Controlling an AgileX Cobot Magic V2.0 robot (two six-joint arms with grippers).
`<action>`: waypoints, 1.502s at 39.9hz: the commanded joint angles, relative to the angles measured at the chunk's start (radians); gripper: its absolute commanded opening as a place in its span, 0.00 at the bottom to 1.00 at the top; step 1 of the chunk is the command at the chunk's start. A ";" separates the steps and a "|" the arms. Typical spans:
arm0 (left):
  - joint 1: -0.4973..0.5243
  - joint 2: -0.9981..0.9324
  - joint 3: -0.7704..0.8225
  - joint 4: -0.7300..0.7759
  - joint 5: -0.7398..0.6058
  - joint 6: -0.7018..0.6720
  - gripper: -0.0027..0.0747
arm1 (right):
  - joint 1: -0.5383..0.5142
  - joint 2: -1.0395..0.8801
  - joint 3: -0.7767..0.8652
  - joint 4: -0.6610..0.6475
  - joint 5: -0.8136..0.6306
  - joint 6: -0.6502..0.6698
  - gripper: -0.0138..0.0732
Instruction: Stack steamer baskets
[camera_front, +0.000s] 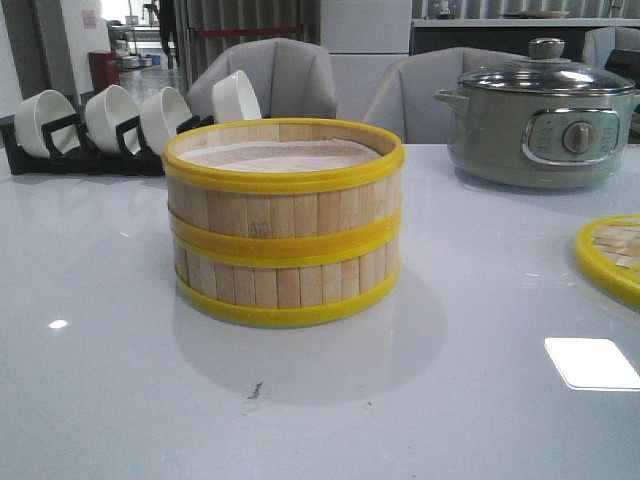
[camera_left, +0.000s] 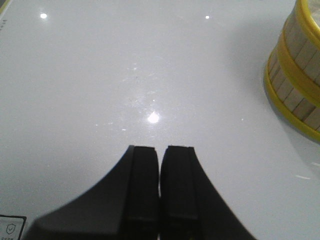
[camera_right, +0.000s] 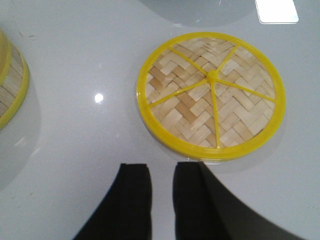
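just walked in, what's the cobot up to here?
It is stacking steamer baskets, and the two steamer baskets already sit one on the other mid-table, open at the top with the liner showing. The lid lies flat on the table off to the robot's right, not yet on the stack. Neither arm holds anything: the left gripper is shut over bare table beside the stack, and the right gripper hovers slightly open just short of the lid. Putting the lid on looks like the likely next move.

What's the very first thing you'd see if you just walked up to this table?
The two steamer baskets, stacked one on the other mid-table, bright yellow rims showing. Next, the flat woven lid lying on the table to their right, and the grey-green pot behind it. White bowls stand in a rack at back left.
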 joint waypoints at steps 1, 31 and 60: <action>0.004 -0.006 -0.029 0.005 -0.073 -0.010 0.14 | -0.002 0.001 -0.037 -0.001 -0.034 0.001 0.45; 0.004 -0.006 -0.029 0.005 -0.073 -0.010 0.14 | -0.076 0.544 -0.315 -0.095 -0.145 0.001 0.64; 0.004 -0.006 -0.029 0.005 -0.073 -0.010 0.14 | -0.095 0.913 -0.593 -0.095 -0.048 0.001 0.64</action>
